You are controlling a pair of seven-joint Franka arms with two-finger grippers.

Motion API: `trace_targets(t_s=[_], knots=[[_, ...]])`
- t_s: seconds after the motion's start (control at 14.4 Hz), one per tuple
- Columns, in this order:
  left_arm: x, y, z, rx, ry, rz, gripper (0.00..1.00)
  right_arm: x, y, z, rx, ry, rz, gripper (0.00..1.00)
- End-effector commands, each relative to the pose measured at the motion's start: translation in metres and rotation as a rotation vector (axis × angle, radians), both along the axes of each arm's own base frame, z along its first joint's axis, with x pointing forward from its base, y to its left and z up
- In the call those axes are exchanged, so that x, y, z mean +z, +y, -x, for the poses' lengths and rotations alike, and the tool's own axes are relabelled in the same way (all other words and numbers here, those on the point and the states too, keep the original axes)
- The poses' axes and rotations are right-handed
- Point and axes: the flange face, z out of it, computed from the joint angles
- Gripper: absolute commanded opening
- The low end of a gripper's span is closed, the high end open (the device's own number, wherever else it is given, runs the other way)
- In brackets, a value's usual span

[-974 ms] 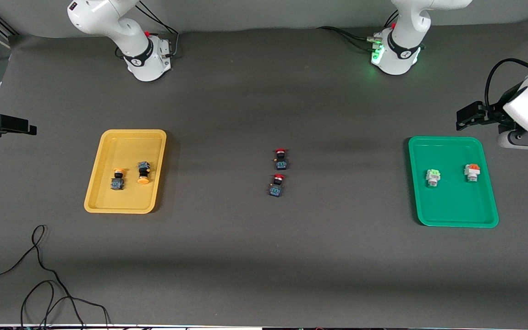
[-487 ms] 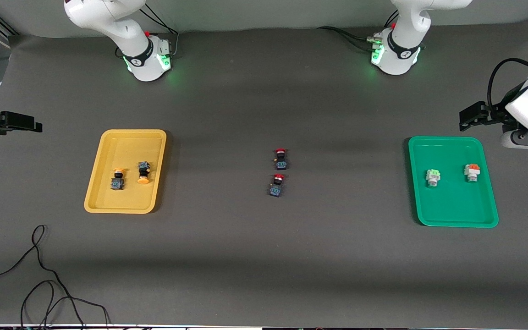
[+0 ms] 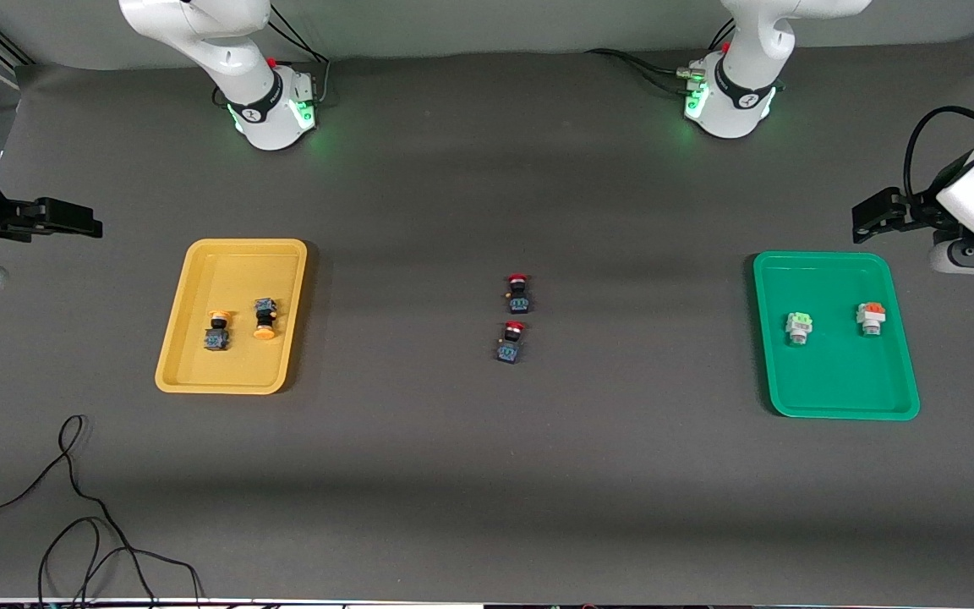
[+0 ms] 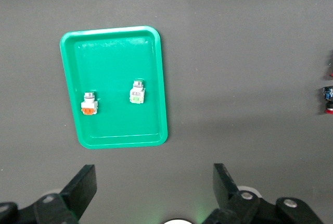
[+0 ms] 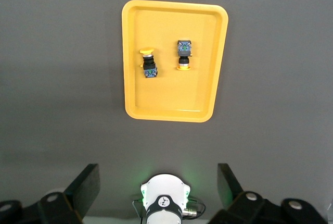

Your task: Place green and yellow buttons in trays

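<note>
The yellow tray (image 3: 233, 368) lies toward the right arm's end and holds two yellow-capped buttons (image 3: 216, 331) (image 3: 265, 320), both on their sides. The green tray (image 3: 834, 385) lies toward the left arm's end. In it are a green-capped button (image 3: 798, 327) and an orange-capped white-bodied one (image 3: 871, 318). My left gripper (image 4: 154, 185) hangs open and empty high above the table, off the green tray (image 4: 112, 130). My right gripper (image 5: 158, 185) hangs open and empty high above the table, off the yellow tray (image 5: 169, 109).
Two red-capped dark buttons (image 3: 518, 292) (image 3: 511, 342) lie one below the other at the table's middle. A loose black cable (image 3: 73, 507) curls on the table near the front camera, at the right arm's end. Both arm bases (image 3: 271, 110) (image 3: 728, 101) glow green.
The right arm's hand has drifted a little toward the table's middle. The left arm's hand has shifted slightly. The right arm's base has lit green. No button has moved.
</note>
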Motion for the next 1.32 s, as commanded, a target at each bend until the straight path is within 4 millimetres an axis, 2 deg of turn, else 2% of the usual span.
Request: trace_targets(t_s=[0.0, 0.21, 0.42, 0.56, 0.7, 0.77, 0.9, 1.11, 1.25], knots=[[0.006, -0.001, 0.0, -0.009, -0.02, 0.001, 1.0, 0.003, -0.001, 0.01, -0.01, -0.007, 0.02, 1.0], [0.007, -0.003, 0.0, -0.013, -0.022, 0.002, 1.0, 0.004, -0.006, 0.012, -0.015, -0.013, 0.021, 1.0], [0.007, -0.001, 0.0, -0.009, -0.022, 0.002, 1.0, 0.006, -0.021, 0.037, -0.036, -0.136, 0.024, 1.0], [0.005, -0.002, 0.0, -0.011, -0.019, 0.002, 1.0, 0.016, -0.026, 0.042, -0.052, -0.2, 0.022, 1.0], [0.007, -0.002, 0.0, -0.011, -0.022, 0.001, 1.0, 0.041, 0.006, 0.039, 0.006, -0.252, 0.072, 1.0], [0.007, -0.002, 0.0, -0.011, -0.022, 0.001, 1.0, 0.05, 0.008, 0.039, 0.012, -0.26, 0.086, 1.0], [0.006, -0.002, 0.0, -0.011, -0.02, 0.001, 1.0, 0.05, 0.005, 0.046, -0.001, -0.224, 0.061, 1.0], [0.003, -0.003, -0.002, -0.013, -0.017, 0.0, 1.0, 0.05, -0.005, 0.047, -0.033, -0.225, 0.009, 1.0], [0.003, -0.002, -0.002, -0.011, -0.019, 0.0, 1.0, 0.05, -0.028, 0.048, -0.079, -0.224, 0.006, 1.0]])
